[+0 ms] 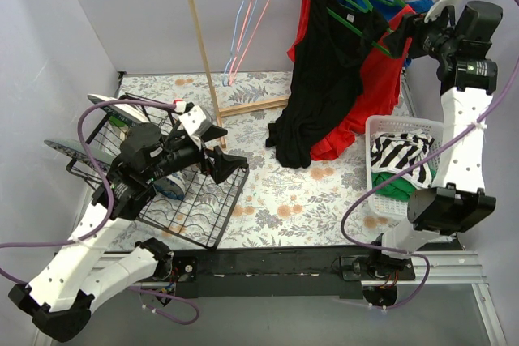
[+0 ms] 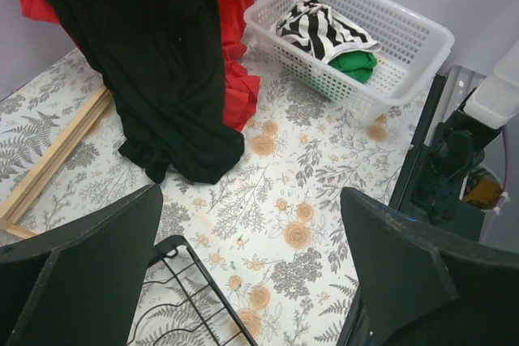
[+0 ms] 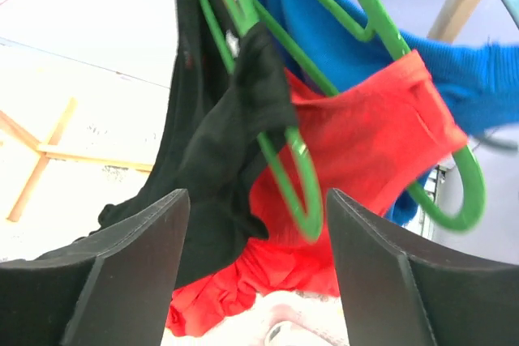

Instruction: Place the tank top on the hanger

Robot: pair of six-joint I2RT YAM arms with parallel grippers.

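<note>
We judge the step in hand to be the release that closes the hanging operation. The tank top (image 1: pixel 320 91) hangs at the back of the scene, just right of centre, from the hanger (image 3: pixel 315 192), in front of a red top (image 1: pixel 377 91). The right gripper (image 3: pixel 255 200) sits close before the hanger's shoulder, its jaws wide apart and gripping nothing. Bunched black strap fabric drapes over the green arm just beyond the fingertips. The left gripper (image 2: pixel 251 200) hovers at the near left above a wire rack (image 1: pixel 203 208), jaws likewise wide and empty. The garment's long axis runs vertically: straps up at the hanger, hem down, the lower edge pooling on the floral table cover (image 2: pixel 308 168). The hanger points hook up, with its long axis roughly left to right; we cannot tell whether it hangs level, nor whether both straps are seated. The next move calls for withdrawing the right gripper straight back, clear of fabric and hook, then verifying strap seating.
</note>
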